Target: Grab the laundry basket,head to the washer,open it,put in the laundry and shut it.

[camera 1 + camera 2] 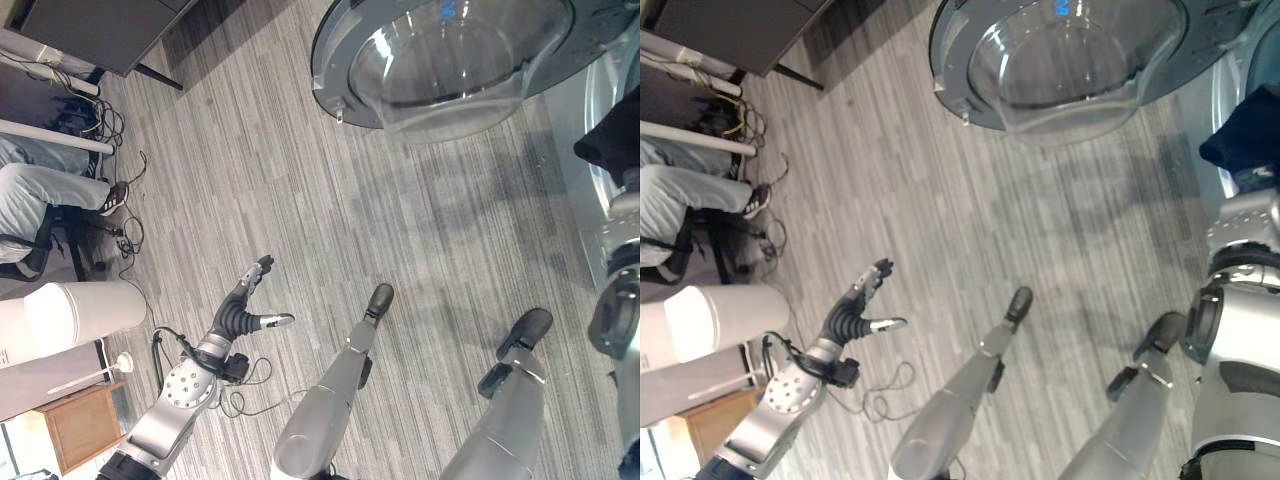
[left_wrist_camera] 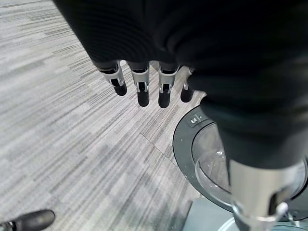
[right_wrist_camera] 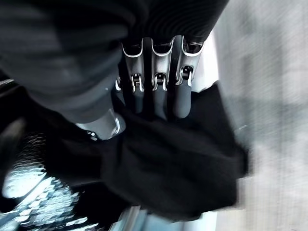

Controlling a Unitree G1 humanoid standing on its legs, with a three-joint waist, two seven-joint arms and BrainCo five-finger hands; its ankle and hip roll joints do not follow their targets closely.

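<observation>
The washer's round glass door (image 1: 450, 60) hangs wide open over the grey plank floor. To its right is the washer's front (image 1: 585, 160), with the shiny drum (image 3: 29, 202) seen past my right hand. A dark garment (image 1: 612, 135) bunches at the opening. My right hand (image 3: 154, 91) is at that opening, its fingers lying on the dark garment (image 3: 183, 168) and its thumb drawn in against the cloth, pinching it. My left hand (image 1: 245, 305) hangs low at the left over the floor, fingers (image 2: 139, 84) spread and holding nothing.
A seated person's leg and shoe (image 1: 50, 195) are at the left, beside cables (image 1: 110, 120) and a dark desk (image 1: 100, 30). A white cylindrical bin (image 1: 70, 315) and a small wooden box (image 1: 80, 425) stand at the lower left.
</observation>
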